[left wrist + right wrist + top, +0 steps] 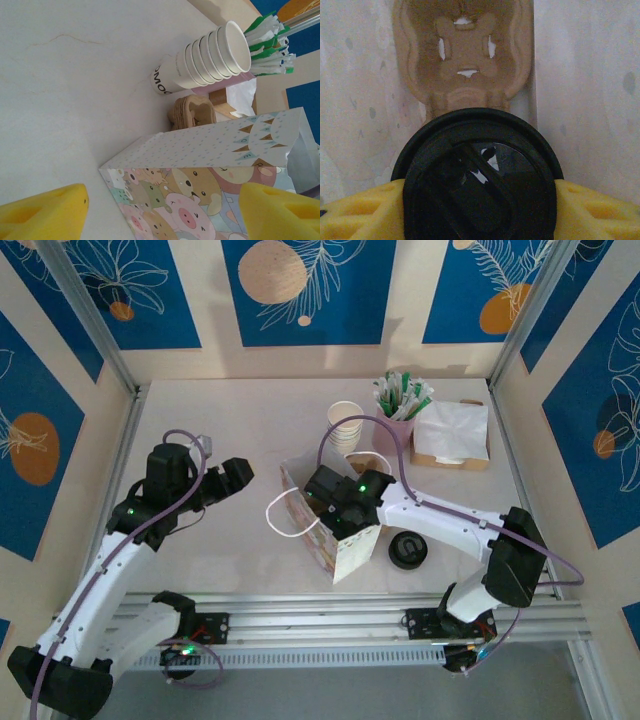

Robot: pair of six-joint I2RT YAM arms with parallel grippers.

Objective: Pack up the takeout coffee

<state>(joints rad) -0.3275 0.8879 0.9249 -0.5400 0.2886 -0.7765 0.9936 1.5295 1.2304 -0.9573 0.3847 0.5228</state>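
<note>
The black lid [480, 195] of the coffee cup sits closest to the right wrist camera, and the right gripper [480, 212] pinches the cup from both sides, its yellow fingers [360, 210] pressing in just at the lid's edge. The cup hangs inside the paper bag [345, 545], above the near end of a cardboard cup carrier [465, 55] that lies flat on the bag's floor. The cup is upright, its long axis vertical and its lid facing straight up at the camera. The carrier's long axis runs away from the cup toward the far wall of the bag. The bag stands mouth-up on the worktop [220, 410], its length running diagonally from far-left to near-right in the top view. The left gripper [162, 215] is spread wide with nothing between its fingers, hovering beside the bag and not touching it. That is the main worry: with the bag unsteadied, any sideways drag from the right arm could shift or tip it. The cup also looks set over the carrier's near rim rather than squarely over a socket — released there, it could land tilted and spill. Squeezing so close to the lid may pop it loose. A second lid [408, 550] lies on the worktop just beside the bag, and a stack of paper cups [205, 60] lies beyond.
</note>
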